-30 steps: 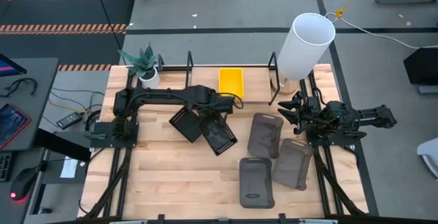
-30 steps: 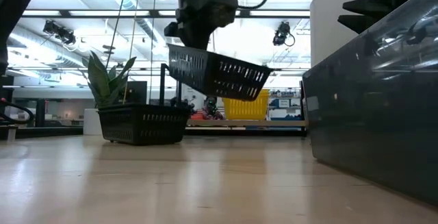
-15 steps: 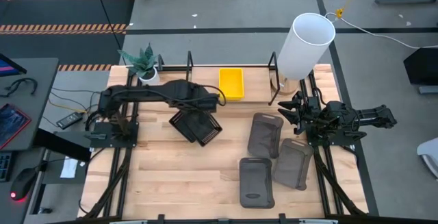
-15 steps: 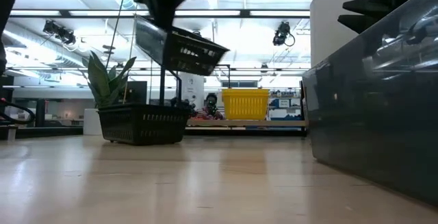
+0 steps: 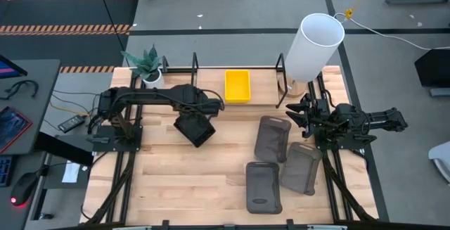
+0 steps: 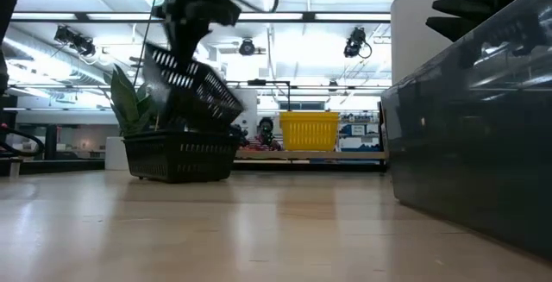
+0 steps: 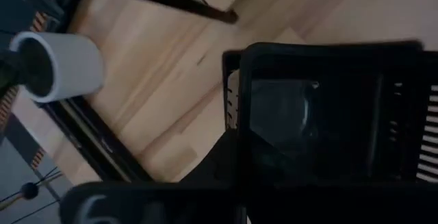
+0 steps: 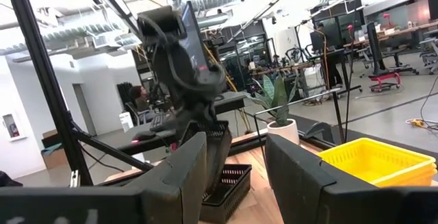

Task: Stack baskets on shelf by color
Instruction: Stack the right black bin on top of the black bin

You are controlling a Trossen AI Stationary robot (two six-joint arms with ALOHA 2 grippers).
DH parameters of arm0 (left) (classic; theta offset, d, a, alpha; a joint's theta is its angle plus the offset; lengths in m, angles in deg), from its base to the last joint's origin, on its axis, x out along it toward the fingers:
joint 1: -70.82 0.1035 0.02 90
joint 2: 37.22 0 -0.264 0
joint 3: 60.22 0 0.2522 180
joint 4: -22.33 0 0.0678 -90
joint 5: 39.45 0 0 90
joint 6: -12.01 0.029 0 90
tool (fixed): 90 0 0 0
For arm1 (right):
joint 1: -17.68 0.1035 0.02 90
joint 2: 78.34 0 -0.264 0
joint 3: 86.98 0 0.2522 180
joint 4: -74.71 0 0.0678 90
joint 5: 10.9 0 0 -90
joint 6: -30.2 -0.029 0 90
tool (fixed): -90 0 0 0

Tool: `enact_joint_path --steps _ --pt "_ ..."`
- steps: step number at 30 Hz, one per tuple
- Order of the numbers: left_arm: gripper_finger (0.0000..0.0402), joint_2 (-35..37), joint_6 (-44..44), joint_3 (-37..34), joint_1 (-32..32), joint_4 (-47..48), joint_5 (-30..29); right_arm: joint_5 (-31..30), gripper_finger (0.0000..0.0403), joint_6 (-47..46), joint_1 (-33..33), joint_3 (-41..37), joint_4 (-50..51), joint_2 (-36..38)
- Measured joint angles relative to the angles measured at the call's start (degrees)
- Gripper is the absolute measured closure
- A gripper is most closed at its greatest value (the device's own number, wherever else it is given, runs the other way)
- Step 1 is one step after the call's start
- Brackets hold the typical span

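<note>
My left gripper (image 5: 203, 112) is shut on a black slatted basket (image 5: 195, 129), which it holds right over a second black slatted basket (image 6: 179, 158) that rests flat on the table. A yellow basket (image 5: 237, 85) lies inside the black rod shelf (image 5: 195, 67) at the table's far edge. Three dark grey baskets (image 5: 272, 138) lie flat on the table right of centre. My right gripper (image 5: 298, 113) is open and empty, level above the table's right side, near the grey baskets. My left gripper comes at the black basket from above, and the basket hangs tilted below it (image 6: 191, 89). It holds the basket at the rim of one wall (image 7: 237, 125); the wrist and the basket hide the fingers themselves. The basket's low end (image 6: 226, 116) is close over the resting basket; whether they touch, I cannot tell.
A tall white cylinder (image 5: 313, 46) stands at the far right, beside the shelf's end. A potted plant (image 5: 148, 66) stands at the far left. Bare wood lies along the table's near left part.
My left gripper has carried the black basket toward the table's left edge, from beside the resting black basket to right over it. The basket went up on the way, then came down, and now hangs more steeply tilted.
</note>
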Motion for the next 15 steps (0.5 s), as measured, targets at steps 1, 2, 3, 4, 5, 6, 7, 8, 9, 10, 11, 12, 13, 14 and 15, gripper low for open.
enact_joint_path --steps 1,2,3,4,5,6,7,8,9,10,11,12,13,14,15 --pt "0.0391 0.3 0.0 -1.4 0.2 -1.4 0.4 0.0 0.0247 0.0 0.0 0.0 0.0 0.0" --pt "0.0391 1.0 0.2 -2.8 0.5 -3.3 1.1 0.0 0.0247 0.0 0.0 0.0 0.0 0.0" --pt "0.0391 1.8 0.4 -4.1 0.9 -4.8 2.0 0.0 0.0247 0.0 0.0 0.0 0.0 0.0" --pt "0.0391 2.6 0.6 -5.2 1.3 -6.3 2.7 0.0 0.0247 0.0 0.0 0.0 0.0 0.0" --pt "0.0391 3.2 0.7 -6.1 1.7 -7.4 3.1 0.0 0.0247 0.0 0.0 0.0 0.0 0.0" --pt "0.0391 3.8 0.6 -6.9 2.2 -8.5 3.7 0.0 0.0247 0.0 0.0 0.0 0.0 0.0" --pt "0.0391 4.2 0.6 -7.6 2.5 -9.6 4.4 0.0 0.0247 0.0 0.0 0.0 0.0 0.0" --pt "0.0391 4.4 0.6 -8.1 2.8 -10.3 4.9 0.0 0.0247 0.0 0.0 0.0 0.0 0.0" --pt "0.0391 4.5 0.6 -8.6 3.1 -10.4 5.5 0.0 0.0247 0.0 0.0 0.0 0.0 0.0" --pt "0.0391 4.5 0.5 -9.1 3.2 -10.4 5.9 0.0 0.0247 0.0 0.0 0.0 0.0 0.0" --pt "0.0391 4.6 0.5 -9.7 3.2 -10.3 6.4 0.0 0.0247 0.0 0.0 0.0 0.0 0.0" --pt "0.0390 4.6 0.4 -10.3 3.2 -10.8 6.9 0.0 0.0247 0.0 0.0 0.0 0.0 0.0" --pt "0.0388 4.6 0.3 -11.1 3.2 -11.5 7.6 0.0 0.0247 0.0 0.0 0.0 0.0 0.0" --pt "0.0386 4.6 0.0 -12.0 3.2 -12.1 8.1 0.0 0.0247 0.0 0.0 0.0 0.0 0.0" --pt "0.0384 4.6 -0.3 -13.0 3.1 -12.8 8.7 0.0 0.0247 0.0 0.0 0.0 0.0 0.0"
